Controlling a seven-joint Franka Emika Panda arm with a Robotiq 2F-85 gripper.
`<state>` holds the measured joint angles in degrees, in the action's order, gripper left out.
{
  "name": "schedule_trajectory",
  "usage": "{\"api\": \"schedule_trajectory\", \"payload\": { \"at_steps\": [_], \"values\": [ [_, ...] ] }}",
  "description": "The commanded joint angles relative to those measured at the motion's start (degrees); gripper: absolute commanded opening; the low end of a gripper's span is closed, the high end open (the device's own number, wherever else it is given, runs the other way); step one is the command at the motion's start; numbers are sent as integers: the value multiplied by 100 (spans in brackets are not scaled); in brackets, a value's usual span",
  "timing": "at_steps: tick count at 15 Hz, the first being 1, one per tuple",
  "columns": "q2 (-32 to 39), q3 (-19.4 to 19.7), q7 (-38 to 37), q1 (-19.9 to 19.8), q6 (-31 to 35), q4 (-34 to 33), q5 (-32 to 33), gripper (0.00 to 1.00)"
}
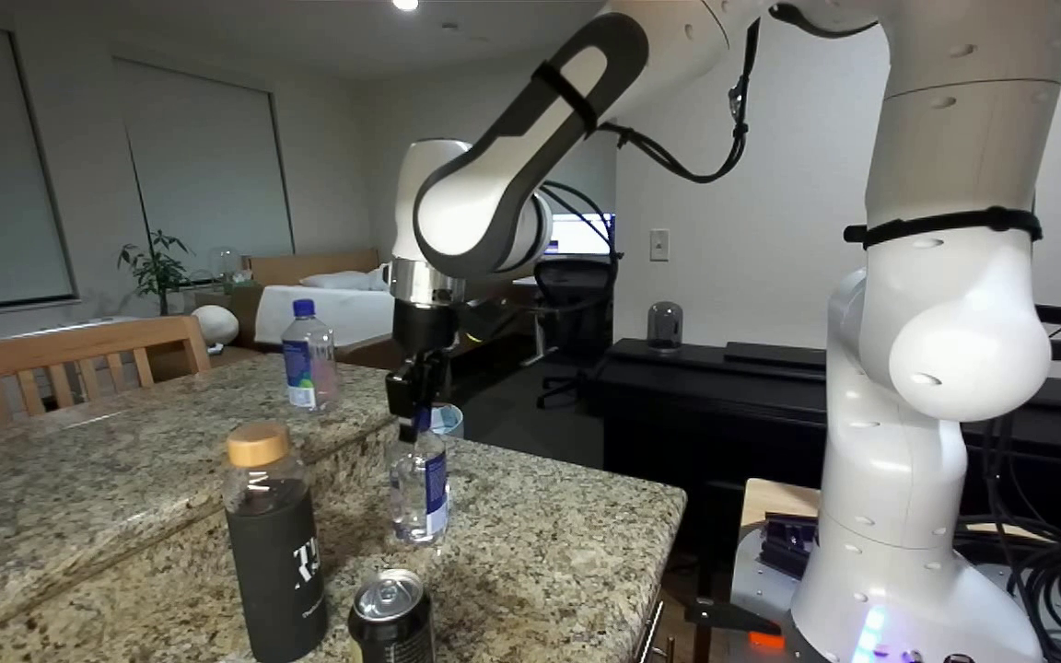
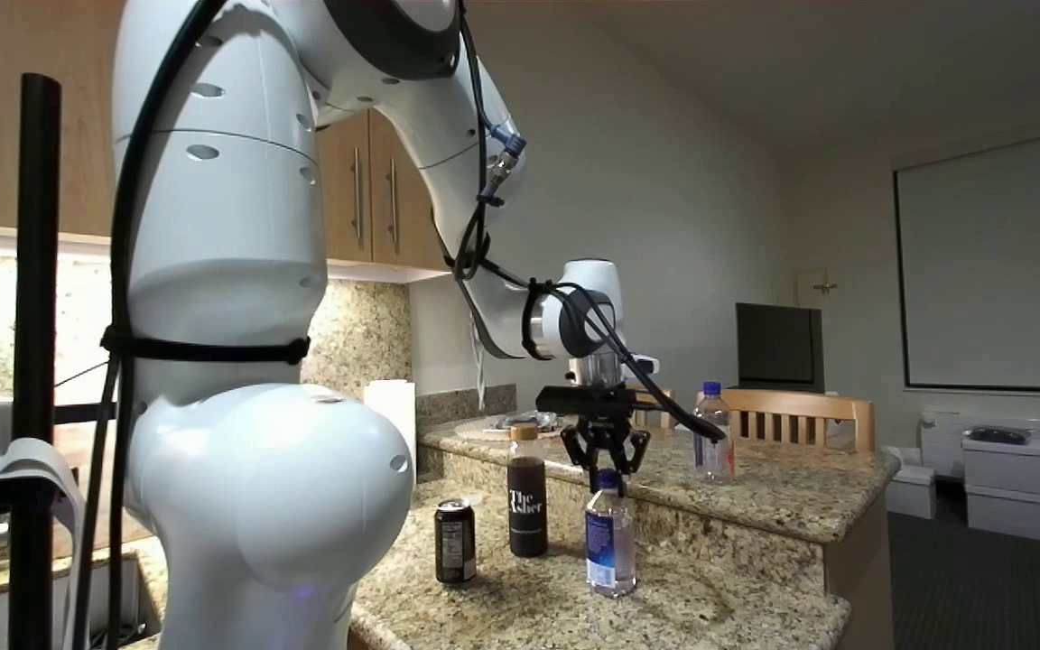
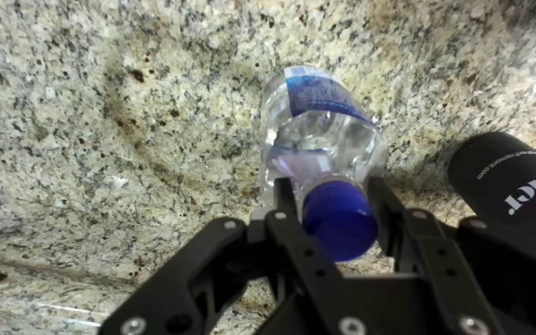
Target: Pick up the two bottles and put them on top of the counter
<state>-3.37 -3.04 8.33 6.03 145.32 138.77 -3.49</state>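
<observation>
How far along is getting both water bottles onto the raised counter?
Done: one water bottle stands on the raised counter. In hand: the jaws straddle the top of the second bottle; whether they grip it is unclear. Left: that bottle stands on the lower counter, so it needs lifting up.

In an exterior view: end effector (image 1: 414,426) part-hides blue cap (image 1: 424,419) of clear plastic bottle (image 1: 420,493); dark metal can (image 1: 391,631) cropped, bottom.

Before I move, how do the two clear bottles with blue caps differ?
The upper bottle stands on the raised counter; the lower bottle stands on the lower granite level. The end effector straddles the lower bottle's capped neck, grip unclear, while the upper bottle stands apart from it. Both are upright, with blue labels.
</observation>
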Motion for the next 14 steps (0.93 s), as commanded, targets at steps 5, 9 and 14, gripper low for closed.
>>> {"api": "schedule_trajectory", "payload": {
  "at_steps": [5,9,14],
  "values": [
    [289,-28,-161,-68,-829,-624,-86,16],
    [440,-17,-305,-85,-1041,-838,-80,16],
    [495,-60,-207,-60,-1404,-1183,-329,16]
  ]
}}
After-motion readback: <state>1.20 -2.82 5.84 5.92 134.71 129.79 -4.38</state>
